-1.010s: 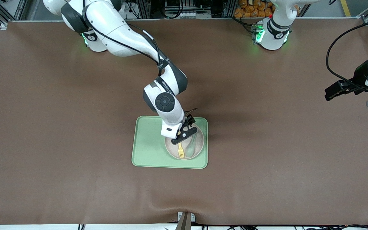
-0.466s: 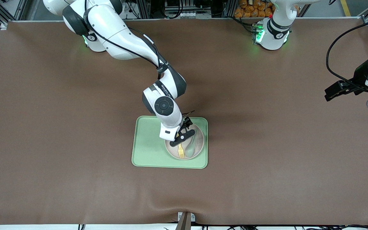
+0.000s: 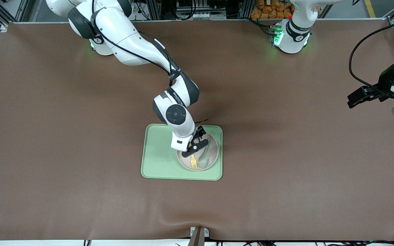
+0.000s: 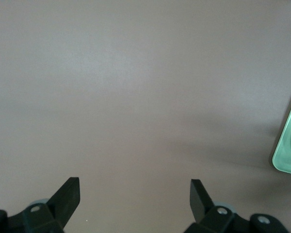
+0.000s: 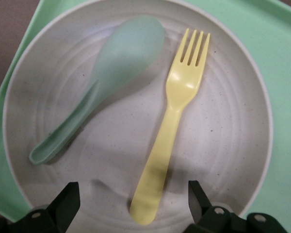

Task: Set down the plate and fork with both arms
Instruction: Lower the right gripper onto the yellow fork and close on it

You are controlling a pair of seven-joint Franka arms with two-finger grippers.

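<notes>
since a second ago our right gripper point(image 3: 196, 147) has sunk toward the plate point(image 3: 210, 160) on the tray point(image 3: 156, 160). the fork point(image 5: 172, 119) lies in the plate beside the spoon point(image 5: 106, 77), handle end between our spread jaws. left gripper point(image 4: 135, 194) waits spread, well apart.

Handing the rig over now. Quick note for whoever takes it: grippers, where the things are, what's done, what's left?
Right gripper: open, low over the plate, fingers either side of the fork handle end; nothing held.
Left gripper: open, empty, waiting over bare table at the left arm's end.
Plate sits on the green tray, toward the left arm's end of it. Fork and a green spoon lie side by side in the plate.
Done: nothing picked up.
Left: probably close on the fork, lift it out and place it, then the plate.
</notes>
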